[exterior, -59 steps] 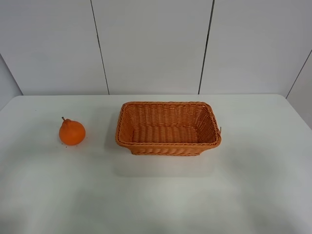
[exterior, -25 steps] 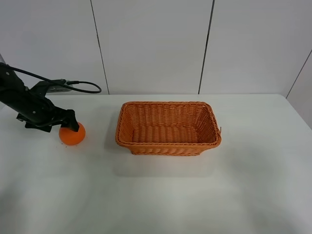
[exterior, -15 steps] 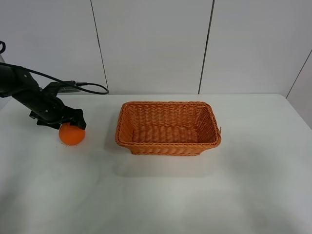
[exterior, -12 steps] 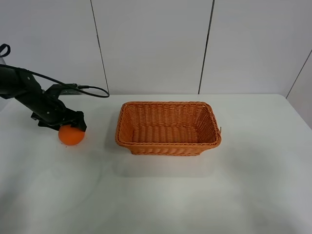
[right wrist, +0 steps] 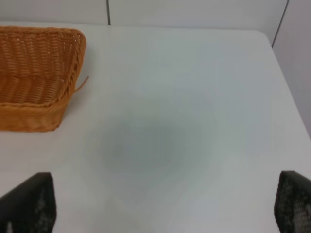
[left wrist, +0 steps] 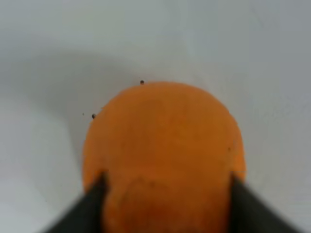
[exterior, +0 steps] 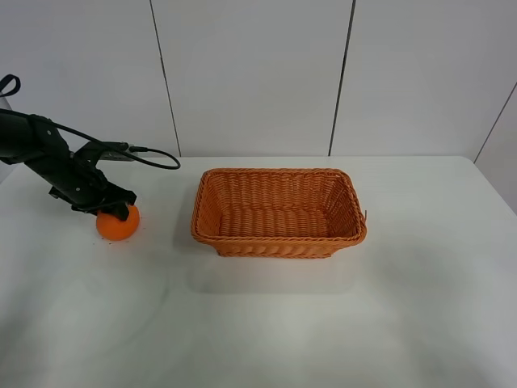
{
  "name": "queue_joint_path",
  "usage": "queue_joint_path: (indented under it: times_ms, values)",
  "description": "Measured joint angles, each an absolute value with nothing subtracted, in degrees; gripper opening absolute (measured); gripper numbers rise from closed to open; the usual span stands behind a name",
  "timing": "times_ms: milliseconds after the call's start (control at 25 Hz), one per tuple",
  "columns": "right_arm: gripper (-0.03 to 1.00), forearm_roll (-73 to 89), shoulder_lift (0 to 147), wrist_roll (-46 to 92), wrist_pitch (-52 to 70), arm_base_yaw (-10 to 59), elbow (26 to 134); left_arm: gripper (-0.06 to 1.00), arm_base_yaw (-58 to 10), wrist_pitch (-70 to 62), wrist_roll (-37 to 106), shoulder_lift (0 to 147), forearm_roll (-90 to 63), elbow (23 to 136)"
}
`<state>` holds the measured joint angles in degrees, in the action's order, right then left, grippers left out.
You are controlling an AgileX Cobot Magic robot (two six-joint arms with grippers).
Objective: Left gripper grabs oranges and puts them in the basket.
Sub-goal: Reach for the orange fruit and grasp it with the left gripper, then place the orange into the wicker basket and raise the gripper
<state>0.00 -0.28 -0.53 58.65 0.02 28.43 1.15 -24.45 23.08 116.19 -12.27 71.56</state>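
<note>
My left hand (exterior: 119,212) is clamped on the orange (exterior: 118,227), which rests on the table (exterior: 258,323) well left of the empty basket (exterior: 279,241); lift, carry and drop remain.

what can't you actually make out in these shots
The orange stem: the left gripper covers it in the exterior high view, and the left wrist view is a blur.
The right gripper: only two fingertips show, cut off by the right wrist view's edge.
The basket: partly cut off in the right wrist view.
</note>
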Motion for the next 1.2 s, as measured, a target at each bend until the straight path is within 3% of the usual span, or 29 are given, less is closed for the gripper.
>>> queue_joint_path:
  times_ms: [40,80,120,560,1040,1200]
  values:
    - [0.69,0.0,-0.3,-0.5,58.6,0.0,28.4,0.39,1.1,-24.4,23.1,116.2,-12.3,71.6]
    - [0.69,0.0,-0.3,-0.5,58.6,0.0,28.4,0.22,1.1,-24.5,23.1,116.2,-12.3,71.6]
    - [0.69,0.0,-0.3,-0.5,58.6,0.0,28.4,0.19,1.1,-24.6,23.1,116.2,-12.3,71.6]
    - [0.69,0.0,-0.3,-0.5,58.6,0.0,28.4,0.19,1.1,-29.7,23.1,113.2,-12.6,71.9]
    - [0.69,0.0,-0.3,-0.5,58.6,0.0,28.4,0.19,1.0,-38.5,22.9,93.4,-16.7,71.8]
    - [0.69,0.0,-0.3,-0.5,58.6,0.0,28.4,0.19,-2.4,-39.1,23.1,91.4,-17.5,71.8]
